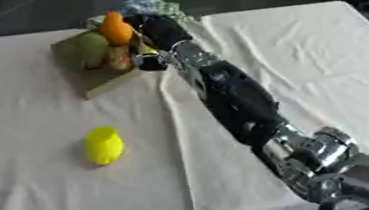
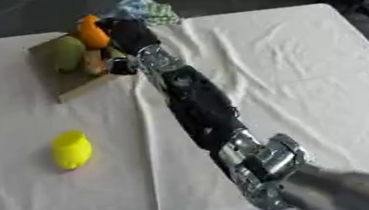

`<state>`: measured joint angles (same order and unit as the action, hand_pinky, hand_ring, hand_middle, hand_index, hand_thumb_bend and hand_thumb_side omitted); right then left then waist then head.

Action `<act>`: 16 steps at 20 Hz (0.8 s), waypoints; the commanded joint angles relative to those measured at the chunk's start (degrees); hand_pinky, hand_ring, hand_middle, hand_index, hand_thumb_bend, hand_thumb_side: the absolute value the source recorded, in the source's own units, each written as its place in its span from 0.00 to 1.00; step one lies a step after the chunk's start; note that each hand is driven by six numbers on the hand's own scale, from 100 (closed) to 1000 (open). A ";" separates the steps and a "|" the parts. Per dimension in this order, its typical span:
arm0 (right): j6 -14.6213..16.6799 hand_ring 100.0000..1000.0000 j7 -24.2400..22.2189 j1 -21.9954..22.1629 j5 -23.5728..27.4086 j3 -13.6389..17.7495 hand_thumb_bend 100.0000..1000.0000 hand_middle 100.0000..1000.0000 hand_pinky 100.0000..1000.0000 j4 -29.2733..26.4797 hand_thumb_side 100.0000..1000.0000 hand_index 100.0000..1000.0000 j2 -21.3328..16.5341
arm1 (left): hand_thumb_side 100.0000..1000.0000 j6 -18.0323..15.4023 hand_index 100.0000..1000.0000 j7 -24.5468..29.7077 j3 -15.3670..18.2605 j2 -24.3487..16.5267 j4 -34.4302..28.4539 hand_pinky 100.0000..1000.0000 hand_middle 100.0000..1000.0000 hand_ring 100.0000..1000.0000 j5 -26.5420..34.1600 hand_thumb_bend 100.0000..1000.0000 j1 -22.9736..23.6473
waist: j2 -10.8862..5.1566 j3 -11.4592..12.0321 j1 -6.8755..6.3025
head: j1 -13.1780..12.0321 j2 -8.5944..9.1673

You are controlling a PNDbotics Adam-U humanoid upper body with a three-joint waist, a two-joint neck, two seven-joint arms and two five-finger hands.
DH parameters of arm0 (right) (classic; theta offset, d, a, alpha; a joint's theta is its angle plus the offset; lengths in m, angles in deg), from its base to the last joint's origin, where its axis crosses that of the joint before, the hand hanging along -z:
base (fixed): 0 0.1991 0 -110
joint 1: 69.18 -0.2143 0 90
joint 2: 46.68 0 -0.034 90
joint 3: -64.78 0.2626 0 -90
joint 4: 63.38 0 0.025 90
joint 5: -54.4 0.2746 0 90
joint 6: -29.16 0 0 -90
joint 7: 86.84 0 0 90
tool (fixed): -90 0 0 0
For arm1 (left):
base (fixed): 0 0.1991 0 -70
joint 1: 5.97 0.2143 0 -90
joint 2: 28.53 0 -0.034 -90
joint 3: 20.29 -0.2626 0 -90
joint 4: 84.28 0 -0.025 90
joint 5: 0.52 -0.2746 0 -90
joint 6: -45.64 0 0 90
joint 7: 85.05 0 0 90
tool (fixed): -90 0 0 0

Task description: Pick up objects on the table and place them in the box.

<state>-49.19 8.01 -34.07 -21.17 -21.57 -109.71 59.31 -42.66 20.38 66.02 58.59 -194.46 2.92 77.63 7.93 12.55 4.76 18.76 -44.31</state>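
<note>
The right hand [image 1: 161,29] reached over the box [image 1: 101,82]; whether its fingers were spread or curled could not be told. The yellow toy [image 1: 103,145] lay toward seven o'clock.

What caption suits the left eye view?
Robot's right hand reaches over the fruit-filled cardboard box; yellow plastic toy waits on white cloth.

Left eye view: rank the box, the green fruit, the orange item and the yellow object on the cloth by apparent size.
1. Box, largest.
2. Green fruit and yellow object look alike; the yellow one is nearer the camera, so unranked.
3. Orange item, smallest, partly hidden by the right hand.
</note>
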 commanded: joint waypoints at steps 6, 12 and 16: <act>6.79 0.70 -4.28 0.63 18.85 -4.08 0.00 0.75 0.67 -10.16 0.23 0.95 -4.89 | 0.96 -0.06 0.68 -0.58 1.02 -0.54 -0.61 0.59 0.52 0.47 -0.28 0.00 0.47 | -1.97 -1.25 0.26 | -0.84 0.19; 14.34 0.72 -13.41 5.33 28.20 -9.06 0.00 0.77 0.70 -17.08 0.15 0.95 -10.54 | 0.96 -0.18 0.68 -1.38 1.77 -0.59 -0.54 0.59 0.52 0.47 -0.45 0.00 1.56 | -2.89 -3.94 0.11 | -2.74 0.19; 15.23 0.71 -16.16 9.44 32.93 -9.72 0.00 0.76 0.69 -22.15 0.15 0.95 -12.96 | 0.95 -0.23 0.68 -1.50 1.88 -0.76 -0.43 0.58 0.52 0.47 -0.64 0.00 1.85 | -3.17 -5.51 0.00 | -3.96 0.19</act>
<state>-34.33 -7.27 -23.78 10.01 -31.26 -129.17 48.50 -42.82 19.16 67.34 58.77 -194.32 2.50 79.72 6.34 6.95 4.76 15.23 -44.32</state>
